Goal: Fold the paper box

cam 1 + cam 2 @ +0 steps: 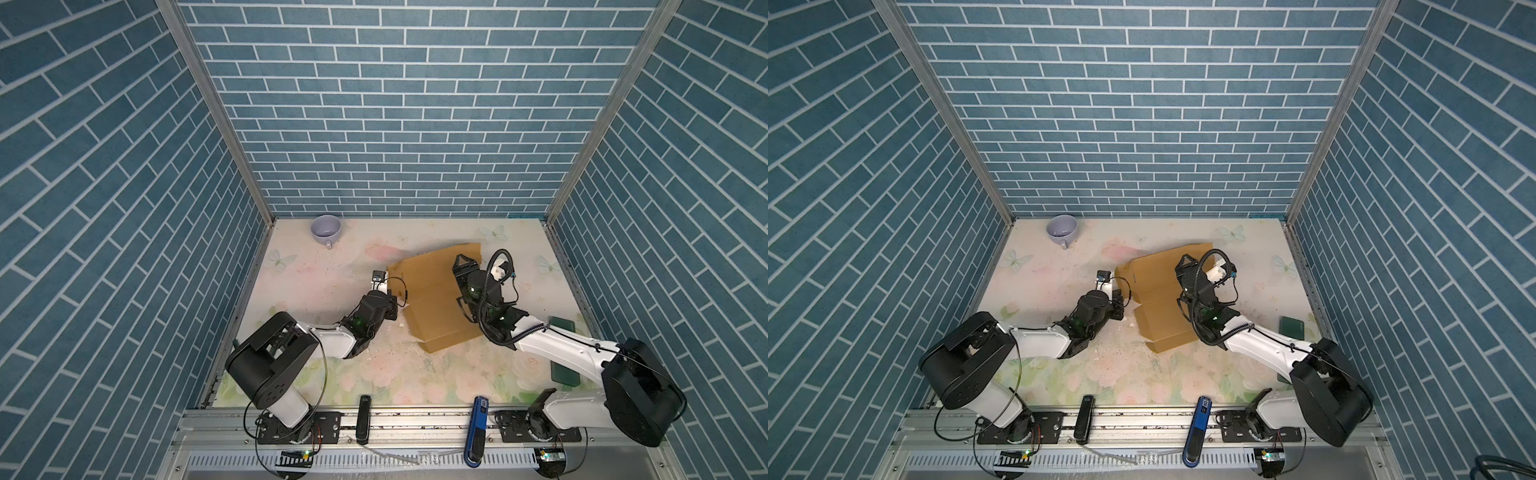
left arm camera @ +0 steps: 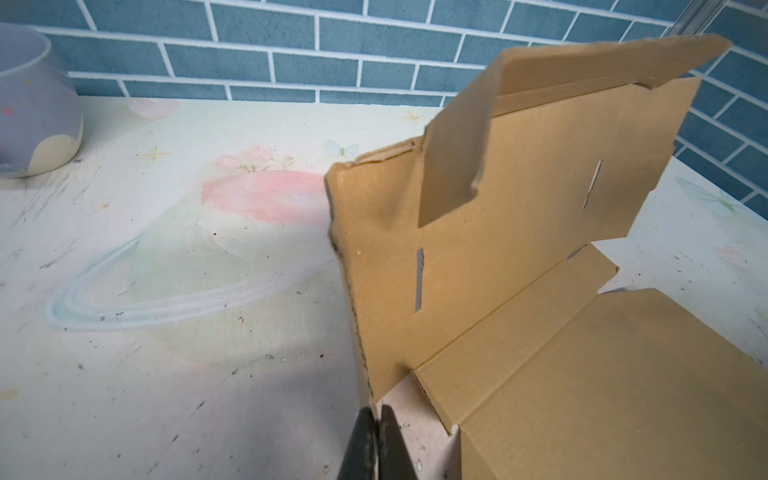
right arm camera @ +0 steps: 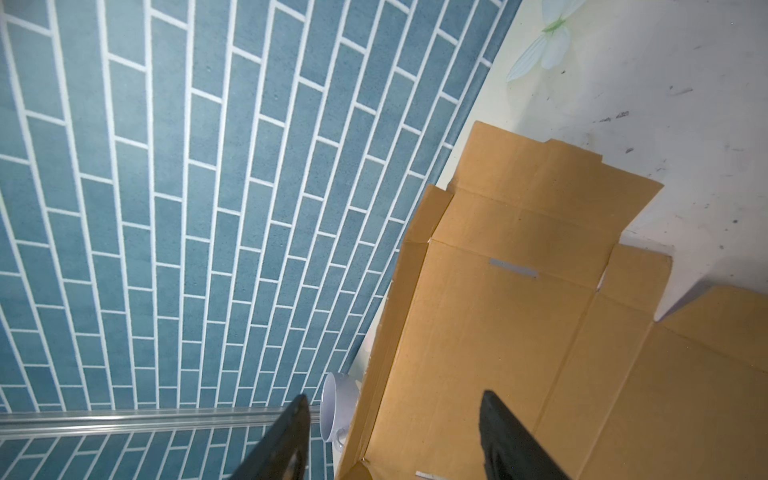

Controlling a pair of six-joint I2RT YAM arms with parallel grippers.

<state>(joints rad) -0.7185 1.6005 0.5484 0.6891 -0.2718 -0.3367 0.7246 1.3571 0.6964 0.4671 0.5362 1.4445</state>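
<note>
We are working on the paper box [image 1: 432, 299], which is lying partly folded on the flowered table [image 1: 324, 291], right of the middle and towards the back wall in both top views. Its near part is lying low on the table, while its far panel is standing up steeply. In the left wrist view, this panel [image 2: 498, 257] is showing two narrow slots, a strip along its top edge is bending over, and a small side flap is hanging down in front of it.

We are pinching the lower corner of that standing panel's edge with our left gripper [image 2: 377, 436], both fingers pressing together on the cardboard. In a top view, this gripper [image 1: 401, 303] is sitting right at the box's left side.

Our right gripper [image 1: 465, 264] is hanging over the far half of the box, with its fingers [image 3: 498, 432] standing well apart and gripping nothing. In the right wrist view, the panel's edge is showing between them. We cannot tell whether either finger is touching the cardboard.

A pale lilac cup [image 1: 326, 229] is sitting in the back left corner of the table, well apart from the box. A dark green block [image 1: 564, 325] is lying near the table's right edge, partly under our right arm.
</note>
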